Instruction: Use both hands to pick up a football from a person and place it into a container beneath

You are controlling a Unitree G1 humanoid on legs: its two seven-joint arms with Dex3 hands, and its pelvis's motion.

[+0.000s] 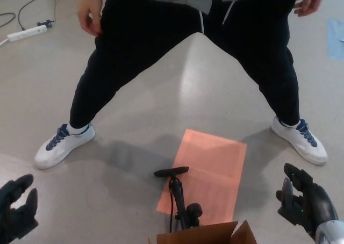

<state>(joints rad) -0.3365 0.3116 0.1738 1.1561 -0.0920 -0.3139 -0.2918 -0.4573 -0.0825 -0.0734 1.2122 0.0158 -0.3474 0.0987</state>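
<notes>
A salmon-pink sheet (212,171) lies on the grey floor. Just below it stands a black hand pump (180,198), its T-handle over the sheet's lower left edge. Beyond the sheet a person (199,34) stands with legs wide, one white shoe (62,144) to its left, the other (301,142) to its right. No football shows anywhere. Far left of the sheet the left hand (16,209) is low, fingers spread, empty. To the sheet's right the right hand (301,203) is likewise open and empty. Below the pump, only the cardboard box (207,234) rim shows; its contents cannot be seen. A white power strip (24,33) lies far up-left.
</notes>
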